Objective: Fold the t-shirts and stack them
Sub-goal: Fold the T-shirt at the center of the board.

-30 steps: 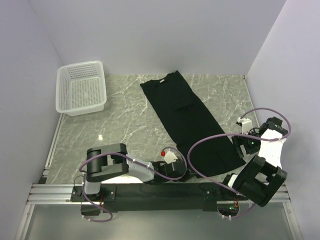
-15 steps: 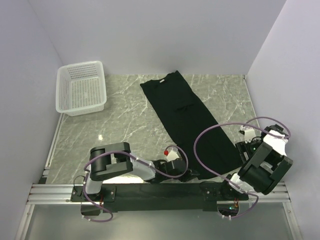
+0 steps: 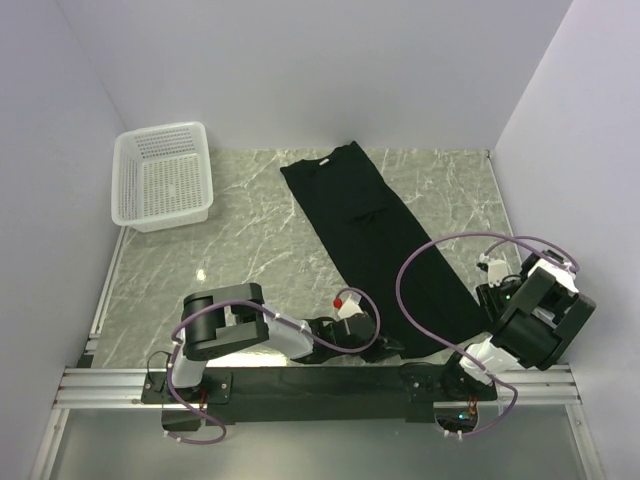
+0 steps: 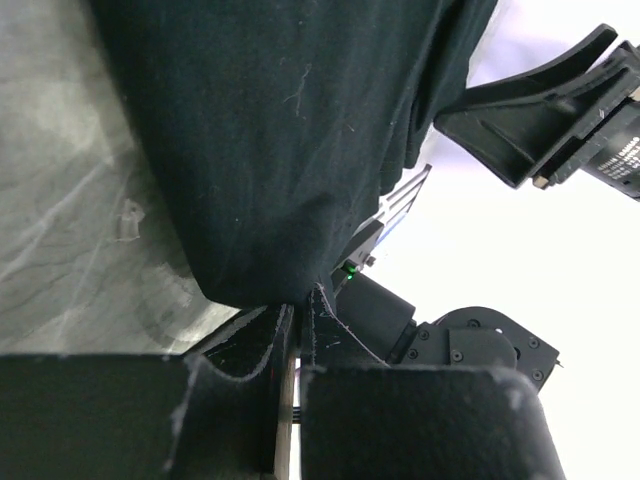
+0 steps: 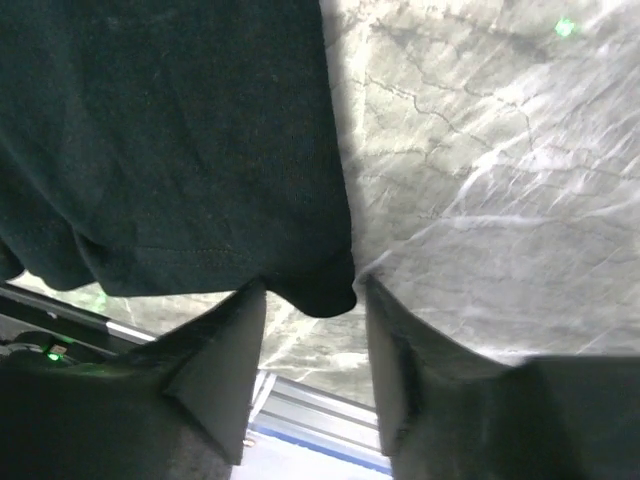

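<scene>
One black t-shirt (image 3: 375, 235) lies folded into a long strip, running diagonally from the back middle to the near right. Its near hem fills the left wrist view (image 4: 280, 150) and the right wrist view (image 5: 170, 140). My left gripper (image 3: 388, 348) lies low at the hem's near left corner, and its fingers (image 4: 297, 305) are shut on the fabric edge. At the near right corner my right gripper (image 3: 490, 300) has its jaws apart, with the hem corner (image 5: 322, 292) hanging between the fingertips (image 5: 312, 285).
A white mesh basket (image 3: 160, 131) stands at the back left of the marble table (image 3: 250, 250). The metal rail (image 3: 300, 385) with both arm bases runs along the near edge. Side walls close in on the left and right.
My right gripper has swung in to the shirt's near right corner and its jaws have narrowed around it. The left arm has crept right along the near edge.
</scene>
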Robot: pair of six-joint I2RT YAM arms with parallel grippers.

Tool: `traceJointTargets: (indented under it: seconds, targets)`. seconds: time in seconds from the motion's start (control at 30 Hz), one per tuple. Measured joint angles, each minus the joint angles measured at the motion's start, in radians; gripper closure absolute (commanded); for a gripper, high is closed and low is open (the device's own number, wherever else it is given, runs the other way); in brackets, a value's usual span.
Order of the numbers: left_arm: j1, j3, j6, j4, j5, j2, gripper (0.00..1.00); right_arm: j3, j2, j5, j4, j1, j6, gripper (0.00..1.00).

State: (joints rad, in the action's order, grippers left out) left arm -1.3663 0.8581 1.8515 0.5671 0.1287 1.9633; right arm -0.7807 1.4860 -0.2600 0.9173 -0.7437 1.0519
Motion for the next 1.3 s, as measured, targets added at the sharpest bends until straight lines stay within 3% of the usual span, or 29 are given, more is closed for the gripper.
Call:
traceJointTargets:
  seconds: [0.13,0.17,0.4,0.97,1.3]
  targets:
    - [0.004,0.000,0.000,0.017,-0.001,0.000,0.97,-0.003,0.011,-0.019,0.001,0.000,0.014,0.73]
    - [0.005,0.000,0.000,0.022,-0.001,0.000,0.97,-0.003,0.014,-0.028,0.007,-0.001,0.017,0.83]
    - [0.020,-0.010,-0.008,0.085,-0.001,0.000,0.99,-0.042,0.002,-0.119,0.110,-0.001,0.056,0.99]
    - [0.082,-0.075,-0.024,0.248,-0.002,-0.017,0.99,-0.299,-0.113,-0.340,0.364,0.000,0.091,1.00]
    - [0.116,-0.074,-0.010,0.367,-0.078,-0.016,0.99,-0.260,-0.110,-0.298,0.341,0.084,0.019,1.00]
